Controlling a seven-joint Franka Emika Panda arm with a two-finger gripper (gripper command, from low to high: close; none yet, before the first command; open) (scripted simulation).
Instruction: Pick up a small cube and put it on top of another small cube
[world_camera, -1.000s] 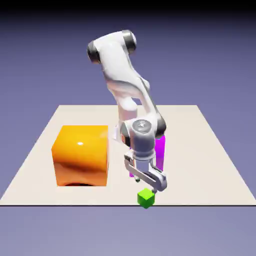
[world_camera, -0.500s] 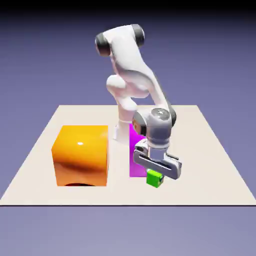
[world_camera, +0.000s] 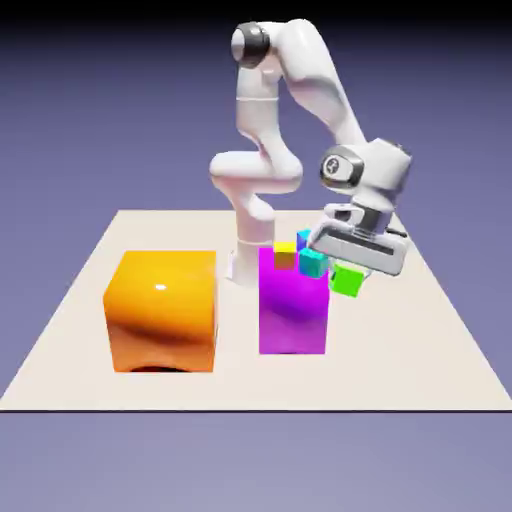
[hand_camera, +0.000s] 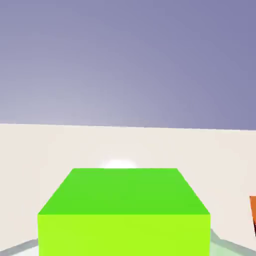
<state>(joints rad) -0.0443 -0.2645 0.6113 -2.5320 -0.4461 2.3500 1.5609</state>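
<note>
Exterior view: tool (world_camera: 349, 272) grips unmarked small cube (world_camera: 347, 281).

No legible text, labels, brand marks, numbers or signs anywhere in either view. Plain, unmarked faces on all blocks, arm housing and table.
</note>
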